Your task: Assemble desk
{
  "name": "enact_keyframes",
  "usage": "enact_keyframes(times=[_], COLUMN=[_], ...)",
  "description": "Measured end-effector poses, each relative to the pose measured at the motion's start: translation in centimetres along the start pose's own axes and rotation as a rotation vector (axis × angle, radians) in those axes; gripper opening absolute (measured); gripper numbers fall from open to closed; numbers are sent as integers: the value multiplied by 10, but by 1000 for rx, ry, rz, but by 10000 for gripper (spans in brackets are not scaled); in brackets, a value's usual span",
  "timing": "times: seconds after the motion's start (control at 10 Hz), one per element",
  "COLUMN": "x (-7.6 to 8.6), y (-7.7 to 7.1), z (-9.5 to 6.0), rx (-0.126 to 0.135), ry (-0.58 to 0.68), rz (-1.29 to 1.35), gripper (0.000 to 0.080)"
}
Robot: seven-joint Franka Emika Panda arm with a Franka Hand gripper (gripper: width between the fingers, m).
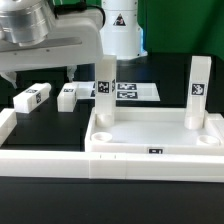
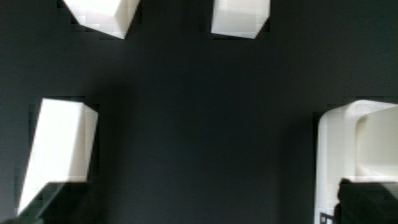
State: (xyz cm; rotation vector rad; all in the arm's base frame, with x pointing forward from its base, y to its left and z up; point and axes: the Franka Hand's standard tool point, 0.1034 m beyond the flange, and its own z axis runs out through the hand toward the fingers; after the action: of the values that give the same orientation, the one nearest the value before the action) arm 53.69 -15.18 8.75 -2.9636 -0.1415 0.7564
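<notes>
Exterior view: rimmed white plastic tabletop (image 1: pixel 155 140), long axis left-right; two square-section legs (image 1: pixel 106 85) stand upright in it, two loose legs (image 1: pixel 32 97) lie flat. Gripper (image 1: pixel 40 75) agape, empty.

I see upright legs (image 1: pixel 105 85) (image 1: pixel 198 88) in the tabletop's (image 1: pixel 150 141) far corners, loose legs (image 1: pixel 33 97) (image 1: pixel 68 96) lying at the exterior view's left.

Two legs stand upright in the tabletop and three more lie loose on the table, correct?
No. The exterior view shows only two loose: first loose leg, second loose leg. The tabletop does hold two upright.
</notes>
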Motion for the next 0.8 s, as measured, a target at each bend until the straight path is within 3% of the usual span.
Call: enact_keyframes(times=[0.1,0.2,0.3,0.4,0.7,0.8], x=[0,-2,-11,-20,-35,-35], y=[0,-1,6,21,28,25], z=[0,1,3,6,25,32], rx=[0,17,96,149,169,157], ry=[0,-9,-50,-84,-104,-82], rz=[-1,19,81,124,151,151], gripper=[649,649,649,649,649,649])
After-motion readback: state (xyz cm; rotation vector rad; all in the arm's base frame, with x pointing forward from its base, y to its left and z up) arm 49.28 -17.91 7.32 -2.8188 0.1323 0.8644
